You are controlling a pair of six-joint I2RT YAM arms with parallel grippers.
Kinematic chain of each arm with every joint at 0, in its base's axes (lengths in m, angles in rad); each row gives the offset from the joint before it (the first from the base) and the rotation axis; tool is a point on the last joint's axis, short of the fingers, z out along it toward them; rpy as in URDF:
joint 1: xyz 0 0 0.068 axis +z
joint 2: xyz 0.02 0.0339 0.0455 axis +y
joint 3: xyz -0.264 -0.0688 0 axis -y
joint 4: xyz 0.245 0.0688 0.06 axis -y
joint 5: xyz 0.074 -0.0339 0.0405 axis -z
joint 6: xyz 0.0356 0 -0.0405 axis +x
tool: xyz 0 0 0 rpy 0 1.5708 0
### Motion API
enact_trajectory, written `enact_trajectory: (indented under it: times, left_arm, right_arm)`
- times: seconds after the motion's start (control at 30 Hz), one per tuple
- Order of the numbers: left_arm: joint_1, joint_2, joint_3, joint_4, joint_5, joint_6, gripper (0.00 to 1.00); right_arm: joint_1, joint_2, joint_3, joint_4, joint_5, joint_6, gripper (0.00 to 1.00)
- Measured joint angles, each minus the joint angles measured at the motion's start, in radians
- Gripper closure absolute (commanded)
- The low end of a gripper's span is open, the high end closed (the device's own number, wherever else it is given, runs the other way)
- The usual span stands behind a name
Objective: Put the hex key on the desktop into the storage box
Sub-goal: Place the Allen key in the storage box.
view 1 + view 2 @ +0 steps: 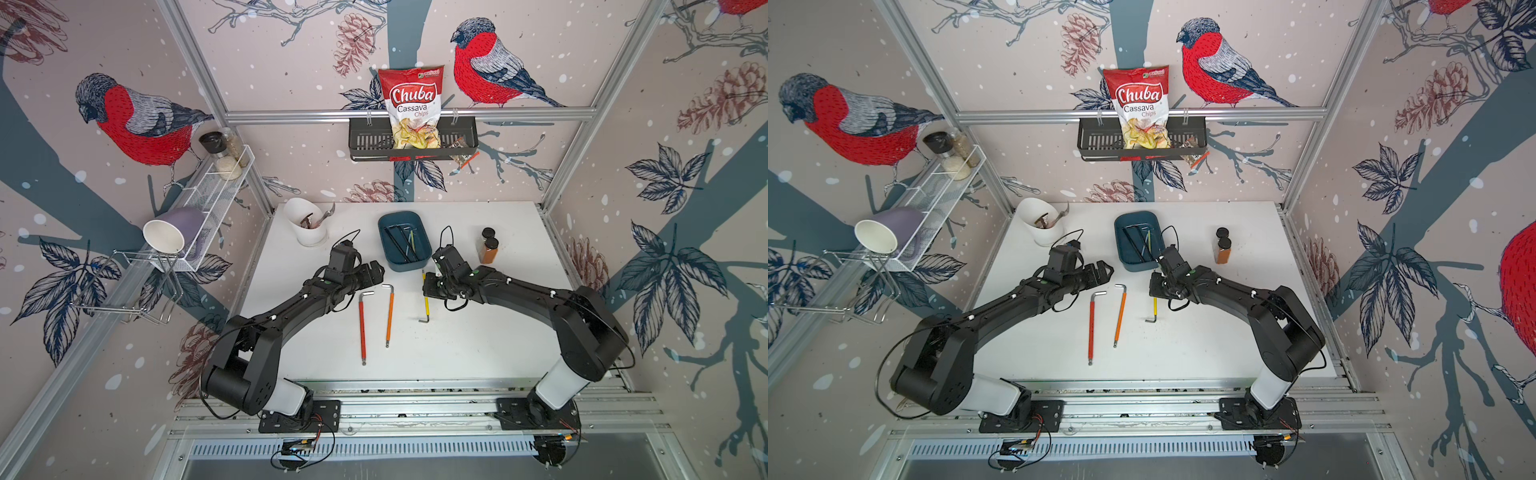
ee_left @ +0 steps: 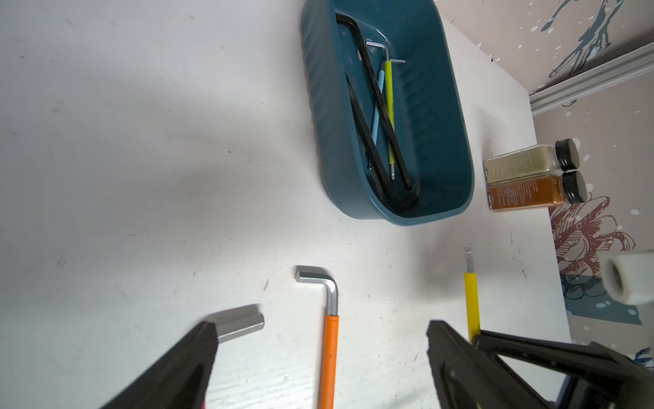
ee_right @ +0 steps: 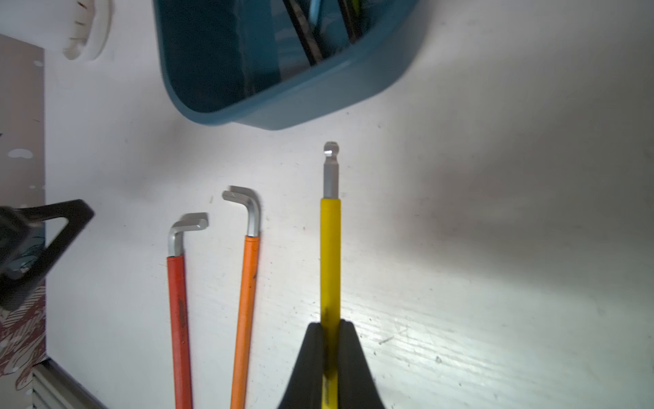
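Count first: we are finding three hex keys side by side, none touching another: one red hex key (image 3: 177, 301) and one orange hex key (image 3: 247, 283) lying on the tabletop, and one yellow hex key (image 3: 331, 255) held above it. One storage box (image 2: 316, 106) is sitting just beyond them, toward the back wall. It is holding four more keys: two black keys (image 2: 368, 141), one light blue key (image 2: 375, 124) and one lime-green key (image 2: 389, 85). Two spice jars (image 2: 523, 193) are standing against each other on the robot's right of the box. One white cup (image 1: 307, 235) of utensils is standing on its left.

On the right arm, the right fingers (image 3: 309, 361) are pressing closed on the yellow sleeve of the yellow hex key, partway along it. The key's ball end is pointing at the near wall of the storage box and stopping just short of it, so the key is outside the box. The key is lifted off the tabletop.

On the left arm, the left fingers (image 2: 177, 368) are standing wide apart and gripping nothing. They are hovering near the bent ends of the red and orange keys. In the left wrist view the orange shaft is running between them.
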Motion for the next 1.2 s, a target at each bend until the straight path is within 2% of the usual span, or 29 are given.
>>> enact_trajectory:
  times: [0.2, 0.37, 0.7, 1.1, 1.2]
  left_arm:
    - [-0.003, 0.028, 0.024, 0.0, 0.019, -0.002, 0.04]
    - [-0.003, 0.035, 0.058, 0.008, 0.035, -0.001, 0.04]
    - [-0.003, 0.015, 0.066, 0.011, 0.043, 0.008, 0.04]
    - [0.0, -0.018, 0.063, -0.006, 0.015, 0.036, 0.04]
    - [0.003, -0.018, 0.057, -0.007, 0.013, 0.043, 0.04]
  right_arm:
    - [-0.053, 0.008, 0.138, -0.004, -0.026, -0.053, 1.0]
    - [-0.119, 0.076, 0.288, 0.001, -0.033, -0.093, 1.0]
    - [-0.183, 0.382, 0.634, -0.008, -0.098, -0.136, 1.0]
    - [-0.216, 0.688, 0.928, -0.019, -0.168, -0.13, 1.0]
    - [-0.215, 0.728, 0.964, -0.028, -0.18, -0.13, 0.95]
